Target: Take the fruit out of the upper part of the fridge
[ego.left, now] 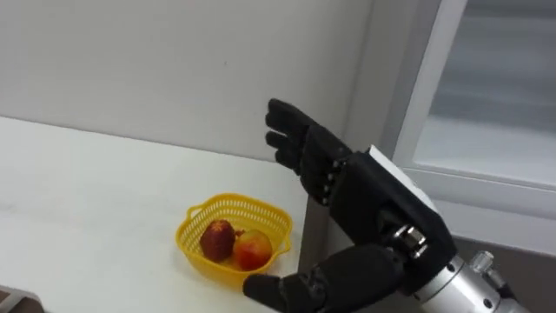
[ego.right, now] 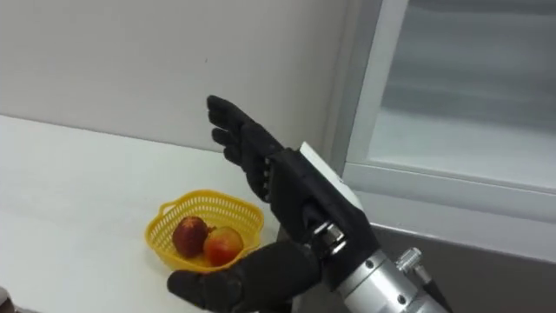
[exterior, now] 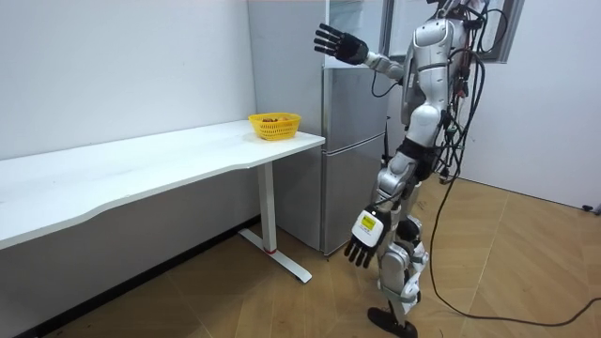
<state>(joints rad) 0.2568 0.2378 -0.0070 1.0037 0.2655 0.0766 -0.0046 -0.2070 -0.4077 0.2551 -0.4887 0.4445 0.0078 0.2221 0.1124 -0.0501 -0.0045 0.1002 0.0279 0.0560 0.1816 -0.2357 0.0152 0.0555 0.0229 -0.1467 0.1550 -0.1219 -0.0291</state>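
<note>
Robot's standing on the wood floor (exterior: 526, 272) right by the grey fridge (exterior: 352, 150), which sits just past the end of the white tabletop (exterior: 141, 164)

Right arm is up at shoulder height, stretched toward the room view's left. Right robot hand (ego.left: 352, 187) is open: fingers straight and spread, thumb held apart below them, nothing in it. From where I stand it hangs in front of the fridge's upper part. From the head camera it's in the air over the tabletop's end, above and just right of the yellow basket (ego.left: 195, 239), not touching it

Left arm hangs straight down by the leg. Left robot hand (exterior: 362, 249) is low, near knee level, fingers relaxed and pointing at the floor, open, carrying nothing

Upper fridge compartment (ego.left: 495, 104) shows on the right of the head views, as a white frame round a pale inside. Can't tell what's in there, so can't place the item to fetch, and it's in neither hand

The basket is on the tabletop at the corner nearest the fridge, close to the white wall (ego.left: 174, 61). Two fruits are in it, touching: a dark red one (ego.left: 217, 239) on the left and a red-and-yellow one (ego.left: 253, 251) on the right. Basket is upright
</note>
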